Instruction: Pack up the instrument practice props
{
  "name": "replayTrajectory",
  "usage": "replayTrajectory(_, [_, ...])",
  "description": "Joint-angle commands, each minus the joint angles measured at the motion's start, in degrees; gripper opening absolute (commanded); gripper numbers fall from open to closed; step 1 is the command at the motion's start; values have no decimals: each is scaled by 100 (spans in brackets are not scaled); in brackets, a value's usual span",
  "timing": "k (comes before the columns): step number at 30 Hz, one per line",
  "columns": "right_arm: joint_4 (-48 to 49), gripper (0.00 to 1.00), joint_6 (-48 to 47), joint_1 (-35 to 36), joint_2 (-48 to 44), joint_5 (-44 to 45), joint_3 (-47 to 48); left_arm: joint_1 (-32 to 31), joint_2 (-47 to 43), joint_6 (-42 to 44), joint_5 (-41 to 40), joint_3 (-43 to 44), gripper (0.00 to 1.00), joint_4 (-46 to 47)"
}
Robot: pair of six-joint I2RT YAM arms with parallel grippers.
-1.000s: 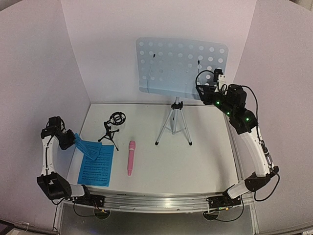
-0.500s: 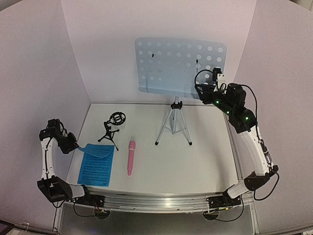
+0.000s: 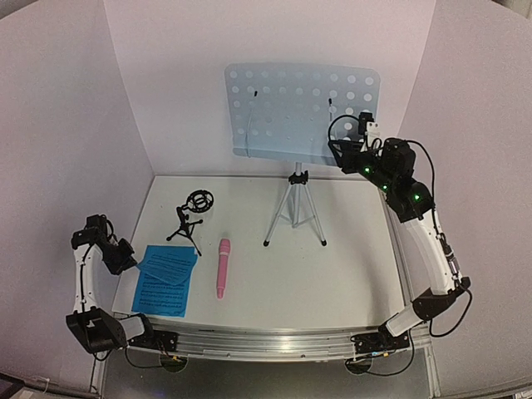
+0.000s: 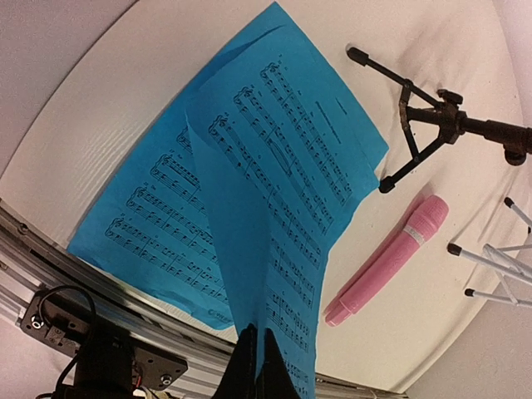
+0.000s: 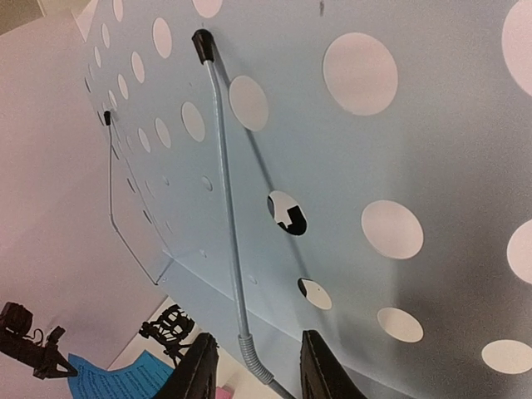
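1. Right, left pincer (image 4: 256,366): jaws pinched narrow on the near edge of the top sheet of the blue sheet-music pages (image 4: 249,208), at the bottom centre of the left wrist view.
2. That sheet is lifted and creased, draped over a second sheet lying flat on the worktop (image 4: 150,75). Printed staves are legible on both.
3. Overhead view: the pages sit lower left, with the left pincer at their left edge.
4. Right pincer (image 5: 256,349): fingers moderately apart and holding nothing. The sprung base of a silver page-retainer wire (image 5: 229,208) sits between them. Contact: cannot tell.
5. Overhead view: the right pincer is at the lower right corner of the pale-blue perforated music stand (image 3: 299,108). The panel is upper centre, on a silver tripod standing mid-worktop.
6. The pink stick microphone (image 4: 391,258) lies flat just right of the pages.
7. The small black tripod mic stand (image 4: 432,125) stands above the pages and the microphone, close to both.
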Motion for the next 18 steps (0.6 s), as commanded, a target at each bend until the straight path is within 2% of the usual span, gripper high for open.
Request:
replayTrajectory(1, [30, 33, 24, 49, 152, -232, 150, 32, -232, -166, -449, 388, 0, -16])
replayTrajectory(6, [27, 33, -2, 52, 205, -213, 146, 71, -276, -212, -423, 275, 0, -3])
replayTrajectory(11, [21, 33, -41, 46, 122, -95, 78, 191, -260, -515, 62, 10, 0, 233])
replayTrajectory(18, [29, 32, -66, 52, -27, 42, -65, 313, -205, -883, 649, 274, 0, 679])
